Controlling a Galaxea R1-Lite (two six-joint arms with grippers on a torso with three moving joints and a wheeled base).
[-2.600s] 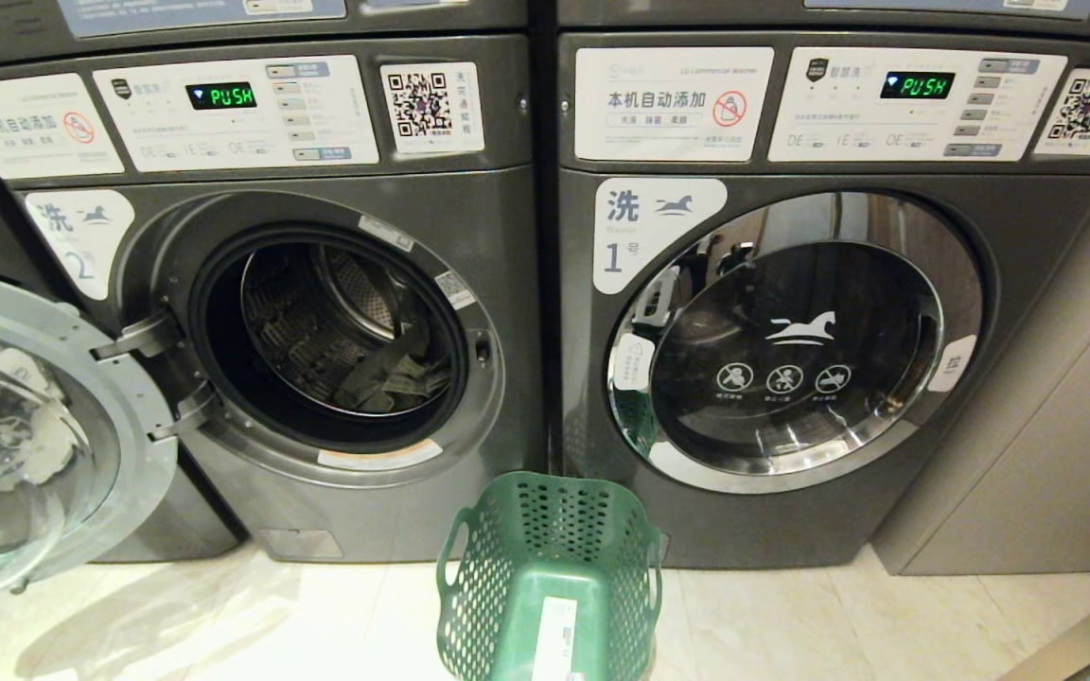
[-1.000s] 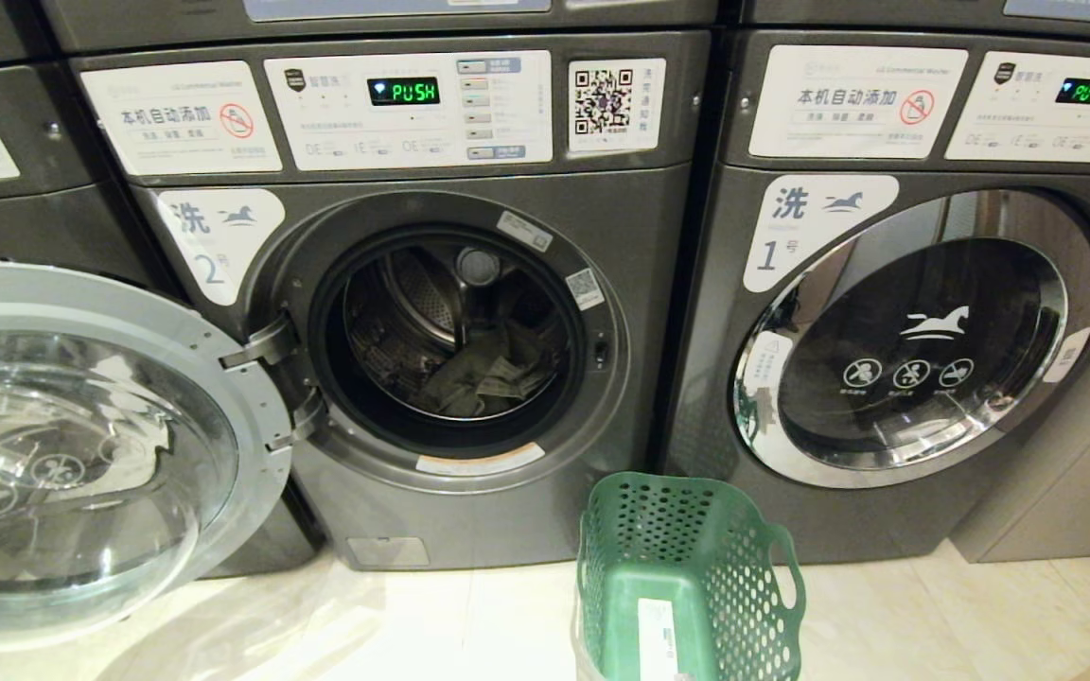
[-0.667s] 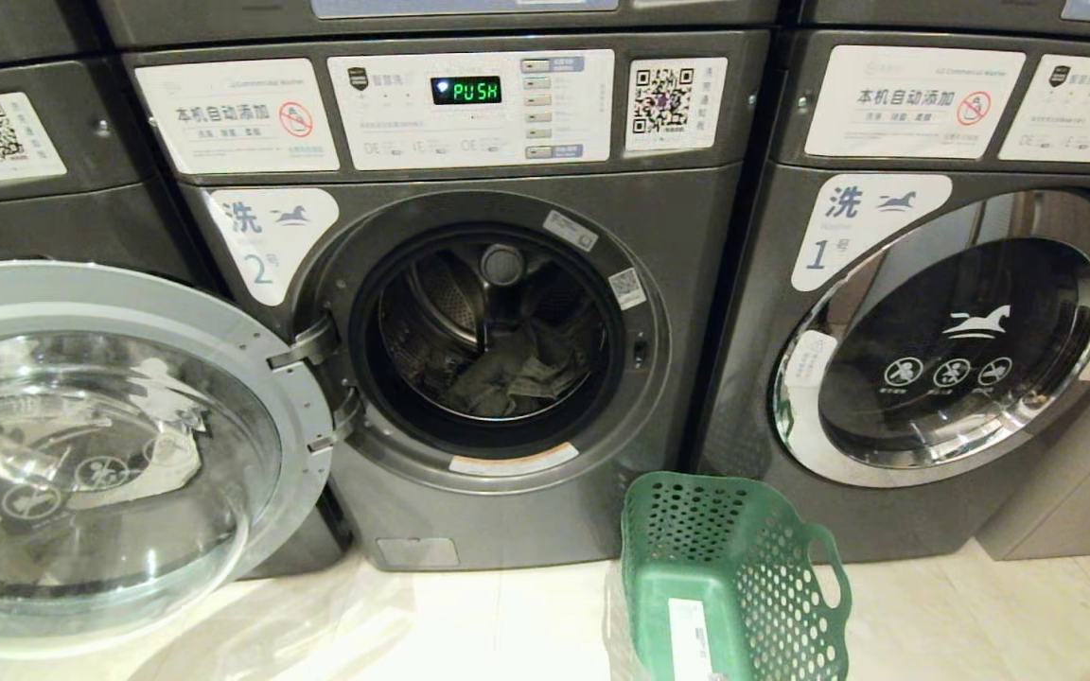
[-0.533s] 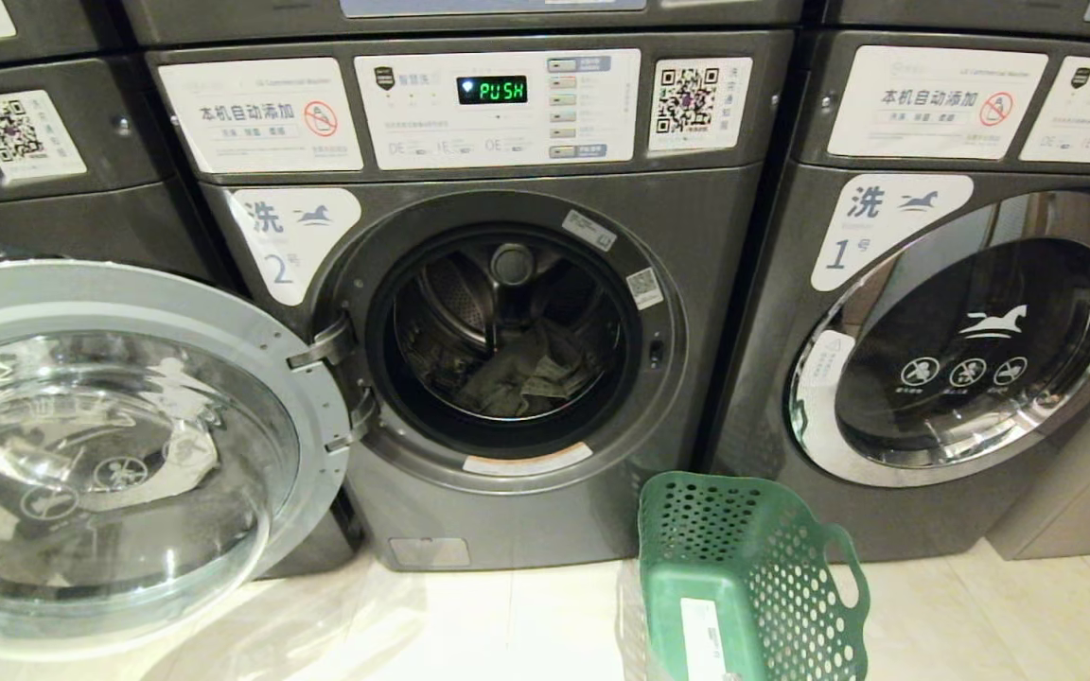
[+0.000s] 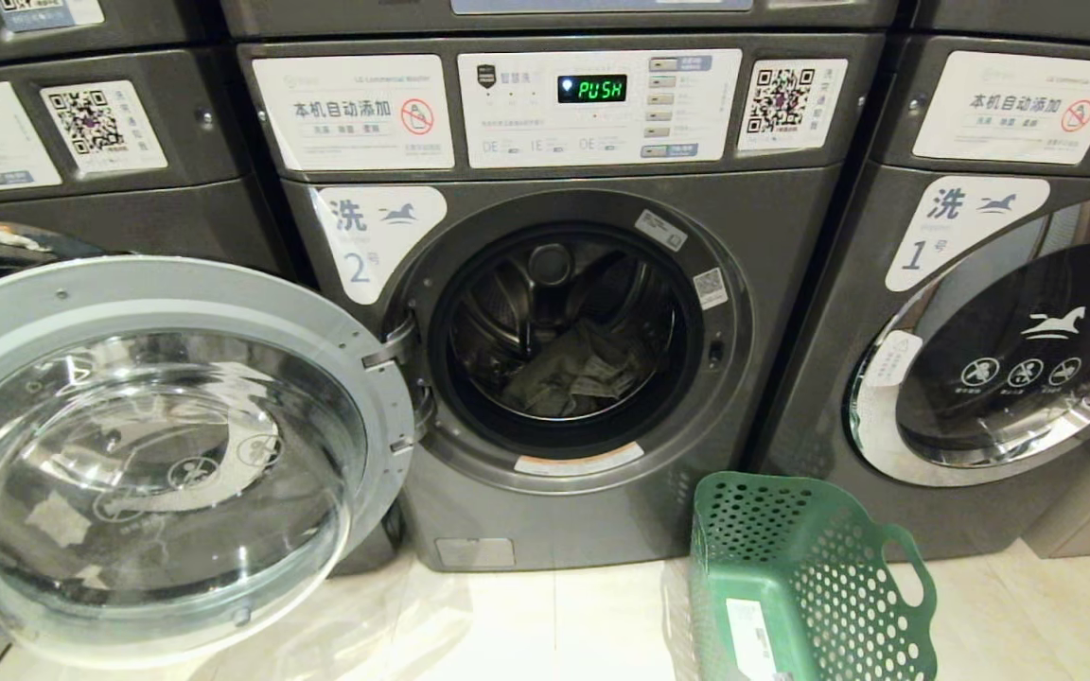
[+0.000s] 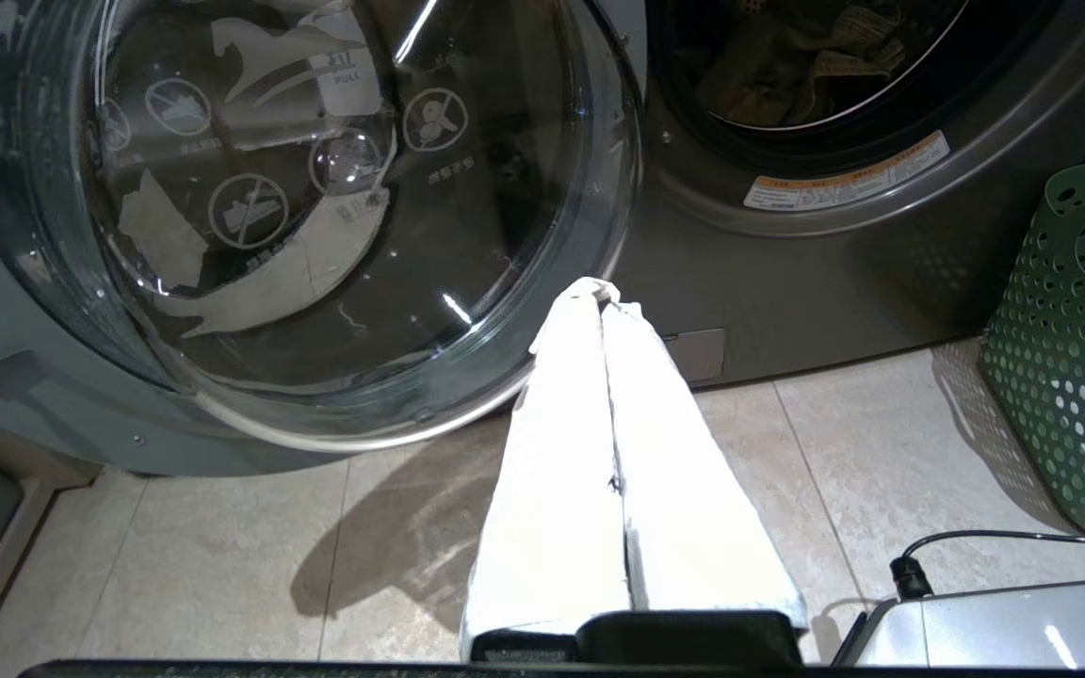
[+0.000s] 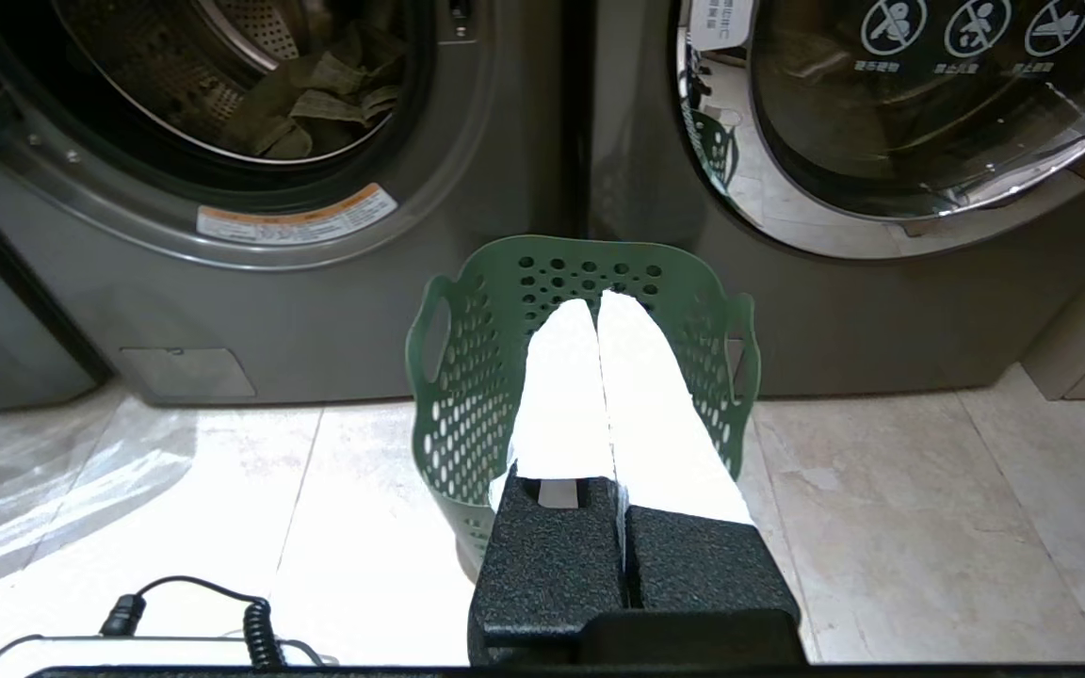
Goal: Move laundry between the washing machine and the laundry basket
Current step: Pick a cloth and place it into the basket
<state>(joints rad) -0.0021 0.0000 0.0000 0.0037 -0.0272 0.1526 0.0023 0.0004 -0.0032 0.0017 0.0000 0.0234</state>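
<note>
View has swung left; machines and basket sit further right in the head view.
Both pincers, left gripper (image 6: 602, 294) and right gripper (image 7: 598, 303), pressed closed, empty, low over floor (image 5: 545, 624). Green laundry basket (image 5: 815, 577) at washing machine (image 5: 583, 492) foot; laundry (image 5: 573, 378) in drum, door (image 5: 157, 454) open.

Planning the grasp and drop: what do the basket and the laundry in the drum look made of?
Basket: moulded green plastic, seemingly matte, perforated walls with cut-out handles, probably rigid. Laundry: soft crumpled cloth, dull olive-grey with paler patches; fibre cannot be told.
</note>
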